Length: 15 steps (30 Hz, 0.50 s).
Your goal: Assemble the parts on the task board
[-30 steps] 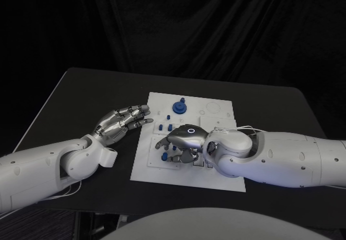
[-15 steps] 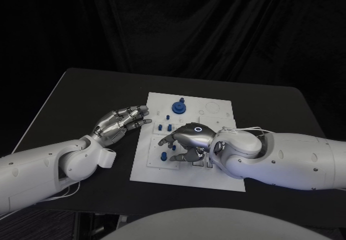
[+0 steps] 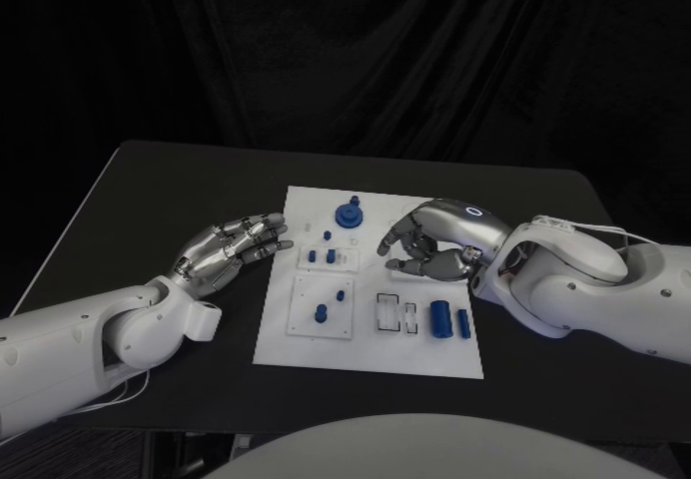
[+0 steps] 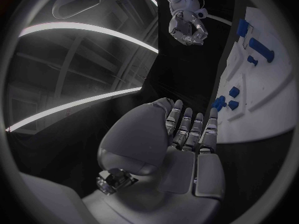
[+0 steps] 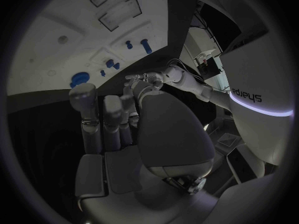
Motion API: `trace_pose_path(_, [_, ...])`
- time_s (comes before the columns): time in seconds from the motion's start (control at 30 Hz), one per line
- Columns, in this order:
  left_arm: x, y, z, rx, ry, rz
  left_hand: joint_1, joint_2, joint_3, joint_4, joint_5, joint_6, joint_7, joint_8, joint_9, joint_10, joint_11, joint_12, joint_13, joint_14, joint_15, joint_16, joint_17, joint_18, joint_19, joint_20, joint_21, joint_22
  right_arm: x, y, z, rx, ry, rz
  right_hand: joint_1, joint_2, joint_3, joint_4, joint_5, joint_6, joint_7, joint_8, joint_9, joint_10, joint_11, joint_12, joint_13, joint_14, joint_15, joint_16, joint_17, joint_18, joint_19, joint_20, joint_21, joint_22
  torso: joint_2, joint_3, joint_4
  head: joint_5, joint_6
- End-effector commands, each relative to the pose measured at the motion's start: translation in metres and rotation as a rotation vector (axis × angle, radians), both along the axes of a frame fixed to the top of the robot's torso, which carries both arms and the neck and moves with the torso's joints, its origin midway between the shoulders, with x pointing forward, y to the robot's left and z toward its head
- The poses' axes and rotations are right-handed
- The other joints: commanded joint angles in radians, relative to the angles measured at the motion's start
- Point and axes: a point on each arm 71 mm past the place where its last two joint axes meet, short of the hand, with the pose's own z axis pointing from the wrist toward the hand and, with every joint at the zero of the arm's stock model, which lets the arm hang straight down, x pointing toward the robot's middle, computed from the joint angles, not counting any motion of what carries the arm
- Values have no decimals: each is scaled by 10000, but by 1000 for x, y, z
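The white task board (image 3: 371,351) lies mid-table. At its far end a low, round blue disc with a short hub lies flat, with small blue pegs (image 3: 322,256) near it. Two more pegs (image 3: 326,306) stand in the near-left plate. Two blue cylinders (image 3: 450,321) lie side by side at the near right, beside rectangular slots (image 3: 387,310). My right hand (image 3: 432,244) hovers over the board's far right with loosely curled fingers; its palm (image 5: 118,129) holds nothing. Beside the board's left edge, my left hand (image 3: 231,244) is open with fingers (image 4: 190,127) straight, pointing at the board (image 4: 261,99).
Black table (image 3: 159,190) runs all round the board, with wide room to the left and at the back. My right forearm (image 3: 576,274) lies over the table to the right of the board. The left wrist view catches my right hand (image 4: 187,20) in the distance.
My right hand has lifted off the board's near-left part and drawn back to the far right, uncovering two blue cylinders at the near right. The left hand has barely moved.
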Motion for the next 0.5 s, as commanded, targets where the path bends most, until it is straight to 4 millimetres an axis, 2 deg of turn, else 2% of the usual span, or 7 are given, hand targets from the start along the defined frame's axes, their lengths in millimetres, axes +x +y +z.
trace_pose_path(0.03, [0,-2,0,-83,-22,22,-101,27,67,19,80,7,34,59,-10,50,8,84,13,16,34,61,12,-16,60,7,24,15,1,-21,-11,-101,1937,-1403,-765,80,-472,542,-654,240,-93,495,334,2142,-39,2024,2983,762,-22,1349,1462,-248,560,-45,1561,1436,17,-13,2,-77,0])
trace_pose_path(0.13, [0,-3,0,-91,-21,3,-104,28,68,21,84,9,35,62,-10,54,9,88,13,23,36,72,13,-16,58,7,24,9,-1,-39,-22,-748,2818,-2222,-1807,234,-986,833,-532,88,-155,849,601,3701,-58,2866,4774,1102,-61,2071,2267,-382,806,-66,2424,1606,15,-35,5,-91,0])
trace_pose_path(0.2, [0,-4,0,-95,-24,-6,-109,33,72,26,92,13,38,66,-9,62,11,95,14,28,39,77,14,-17,69,7,26,19,-3,-50,-31,-1274,3441,-2758,-2816,555,-1519,743,-191,-428,-216,1648,1202,4621,-158,3253,5811,1403,-52,2761,3053,-457,957,-164,3152,1723,8,-60,-2,-89,0])
trace_pose_path(0.23, [0,-5,0,-98,-22,-17,-113,36,74,30,96,16,39,69,-9,67,12,97,15,27,39,73,13,-17,73,7,28,19,-5,-54,-36,-1538,3727,-2987,-3337,700,-1799,810,-122,-783,-220,2414,1772,5205,-231,3399,6381,1677,-85,3266,3671,-572,1148,-187,3907,1869,10,-65,0,-92,0])
trace_pose_path(0.27, [0,-5,0,-101,-21,-24,-113,36,74,30,96,16,39,69,-9,67,12,97,15,27,39,73,13,-17,73,7,28,19,-5,-56,-38,-1704,3878,-3109,-3469,789,-1840,852,-57,-770,-259,2610,1904,5220,-192,3402,6395,1763,-131,3417,3877,-612,1203,-186,4119,1919,15,-65,0,-100,0])
trace_pose_path(0.33, [1,-6,0,-108,-18,-43,-117,38,75,33,98,17,41,72,-9,71,13,99,15,33,39,82,14,-17,73,7,28,16,-8,-61,-45,-2218,4216,-3418,-4013,972,-2195,847,14,-1270,-388,3779,2816,5220,-304,3402,6395,1947,-239,3731,4301,-684,1295,-256,4641,2010,27,-67,-9,-106,0])
trace_pose_path(0.5, [1,-8,0,-129,-6,-96,-119,39,75,35,98,17,42,72,-9,72,14,100,15,26,39,69,12,-17,70,7,27,9,-12,-67,-53,-3020,4303,-3971,-4524,1077,-2537,851,-130,-1449,-603,5117,3913,5220,-454,3402,6395,2124,-403,4029,4723,-804,1502,-394,5328,2168,64,-31,-6,-130,0])
